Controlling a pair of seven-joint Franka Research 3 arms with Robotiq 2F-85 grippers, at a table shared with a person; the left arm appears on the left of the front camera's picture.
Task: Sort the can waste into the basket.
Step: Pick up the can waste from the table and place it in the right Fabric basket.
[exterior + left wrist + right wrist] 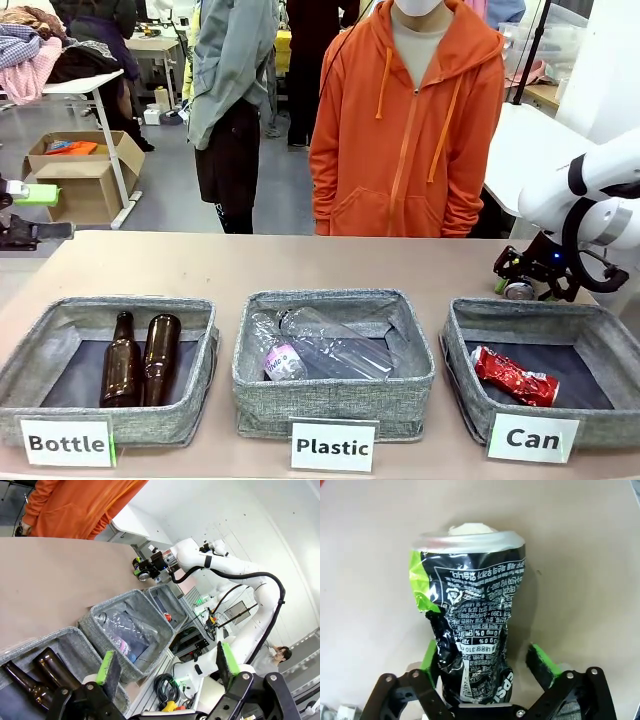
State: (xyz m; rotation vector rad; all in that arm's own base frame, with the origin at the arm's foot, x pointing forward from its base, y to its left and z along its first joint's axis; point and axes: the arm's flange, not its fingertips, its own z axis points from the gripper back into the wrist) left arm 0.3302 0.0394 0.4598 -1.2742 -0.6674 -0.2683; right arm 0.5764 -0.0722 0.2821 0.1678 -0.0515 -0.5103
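Observation:
A black can with pale print and a silver end lies dented on the tan table, between the fingers of my right gripper. One green pad sits against the can's crumpled side. The other pad stands a little off it, so the jaws are open around the can. From the front, that gripper and the can are just behind the grey basket with the "Can" card. A crushed red can lies inside the basket. My left gripper is open and holds nothing.
The "Plastic" bin holds clear bottles, and the "Bottle" bin holds two brown bottles. A person in an orange hoodie stands at the far edge. Bare tabletop lies behind the bins.

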